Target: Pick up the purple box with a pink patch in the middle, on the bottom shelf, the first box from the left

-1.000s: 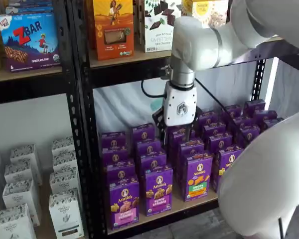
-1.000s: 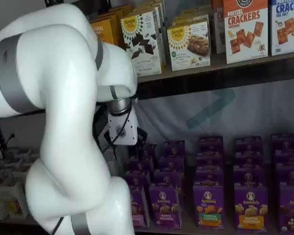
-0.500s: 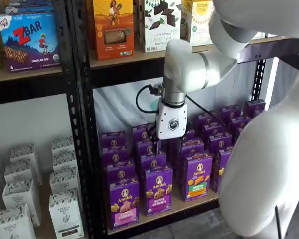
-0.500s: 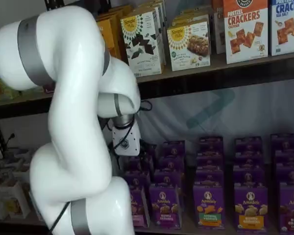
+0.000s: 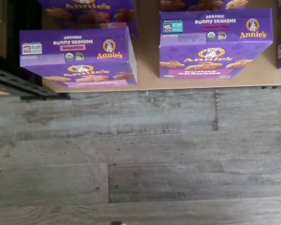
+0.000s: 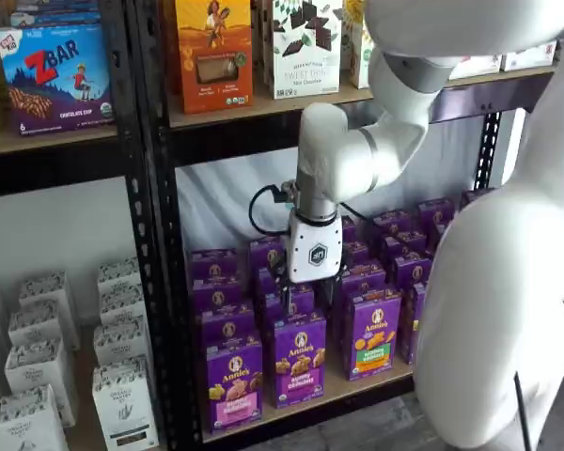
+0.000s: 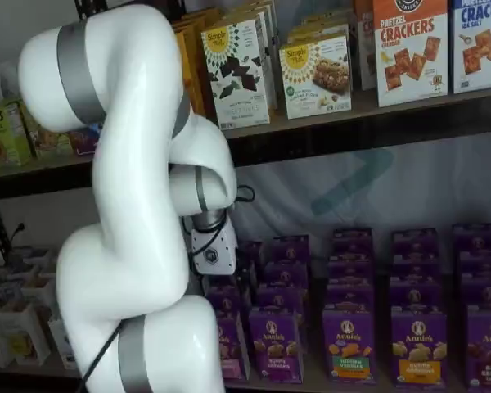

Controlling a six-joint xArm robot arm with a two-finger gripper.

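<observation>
**A:** Purple box (image 6: 233, 381) with the pink band — where does it sit from the claw?

**B:** At the front edge of the bottom shelf (image 6: 357, 390), at the left end of the front row, hard by the black post (image 6: 160, 282). In a shelf view the gripper (image 6: 310, 291) hangs out in front of the shelf, one column over, so the target lies below it, farther in and off toward the post. The neighbouring box (image 6: 299, 360) with the magenta band stands below the claw and farther in.

**A:** Which way does the box run?

**B:** Upright, long axis vertical, broad face to the front. The wrist view shows its top panel (image 5: 75, 47) with the wooden floor (image 5: 140, 154) in front of the shelf.

**A:** Arm pose? Fingers?

**B:** The wrist points straight down and the white forearm (image 6: 357, 155) hangs in front of the upper board. The fingers are spread wide with nothing between them. I judge the next move is a short shift in and toward the post, then a descent.
</observation>
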